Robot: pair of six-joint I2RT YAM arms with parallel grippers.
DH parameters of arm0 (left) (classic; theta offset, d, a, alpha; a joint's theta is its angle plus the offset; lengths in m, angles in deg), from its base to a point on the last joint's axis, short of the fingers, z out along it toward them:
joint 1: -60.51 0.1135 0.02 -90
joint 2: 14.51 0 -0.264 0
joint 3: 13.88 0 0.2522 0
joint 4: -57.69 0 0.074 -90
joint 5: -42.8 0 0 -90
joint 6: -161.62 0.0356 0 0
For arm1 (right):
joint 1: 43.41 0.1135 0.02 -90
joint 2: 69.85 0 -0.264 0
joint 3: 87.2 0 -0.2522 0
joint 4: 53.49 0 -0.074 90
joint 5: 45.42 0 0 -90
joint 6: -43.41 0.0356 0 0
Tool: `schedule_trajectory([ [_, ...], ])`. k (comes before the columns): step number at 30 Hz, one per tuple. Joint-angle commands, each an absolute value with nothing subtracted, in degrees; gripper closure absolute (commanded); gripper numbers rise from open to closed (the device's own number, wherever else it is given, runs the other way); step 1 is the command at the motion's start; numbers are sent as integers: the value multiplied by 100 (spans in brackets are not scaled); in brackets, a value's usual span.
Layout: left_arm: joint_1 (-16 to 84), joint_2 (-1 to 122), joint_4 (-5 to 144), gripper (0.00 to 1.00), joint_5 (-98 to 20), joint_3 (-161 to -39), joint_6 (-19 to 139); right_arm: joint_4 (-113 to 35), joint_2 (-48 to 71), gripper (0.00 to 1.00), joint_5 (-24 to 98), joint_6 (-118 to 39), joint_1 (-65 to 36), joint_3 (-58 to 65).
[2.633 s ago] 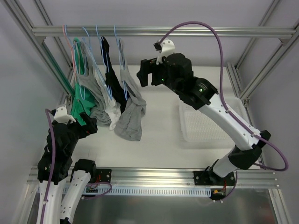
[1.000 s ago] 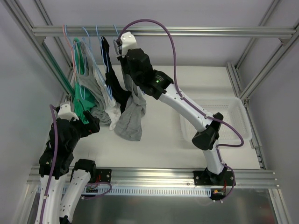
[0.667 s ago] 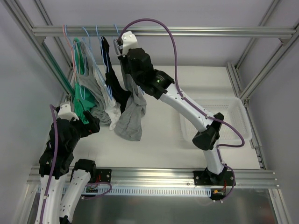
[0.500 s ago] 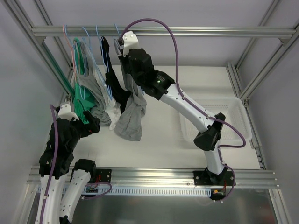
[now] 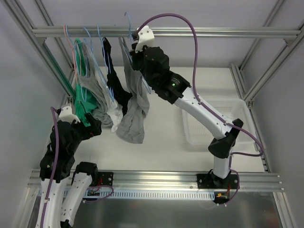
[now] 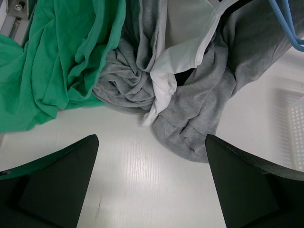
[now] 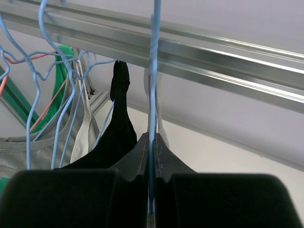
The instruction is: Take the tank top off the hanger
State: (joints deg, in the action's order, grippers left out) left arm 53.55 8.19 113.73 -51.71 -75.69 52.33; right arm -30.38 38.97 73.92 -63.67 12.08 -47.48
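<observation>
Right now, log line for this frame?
right fingers shut on blue hanger | gray tank top on hanger | left fingers open, empty

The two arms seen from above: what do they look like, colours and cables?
The left arm and right arm have white shells, black joints and black wedge-shaped fingers. A purple cable loops along each; a white camera block sits at each wrist. A green light glows on the right arm.

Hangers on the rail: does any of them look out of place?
Yes. One blue hanger, clamped in the right tool, stands apart from the other hangers, to their right, and its hook pokes up above the rail. The grey top hangs from it.
</observation>
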Motion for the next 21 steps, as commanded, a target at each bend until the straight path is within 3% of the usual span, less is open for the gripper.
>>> schedule_trajectory([
  [1, 5277, 712, 11188, 1, -5046, -7563, 5263, -3682, 3186, 100, 7517, -6259, 1170, -4446],
  [11, 5066, 501, 10934, 1, -4299, -7528, 5457, -3639, 780, 100, 6990, -5784, 1179, -1547],
  [21, 5040, 1035, 10301, 1, -1198, -7711, 5536, -2436, -2102, 100, 6252, -5073, 1179, 536],
])
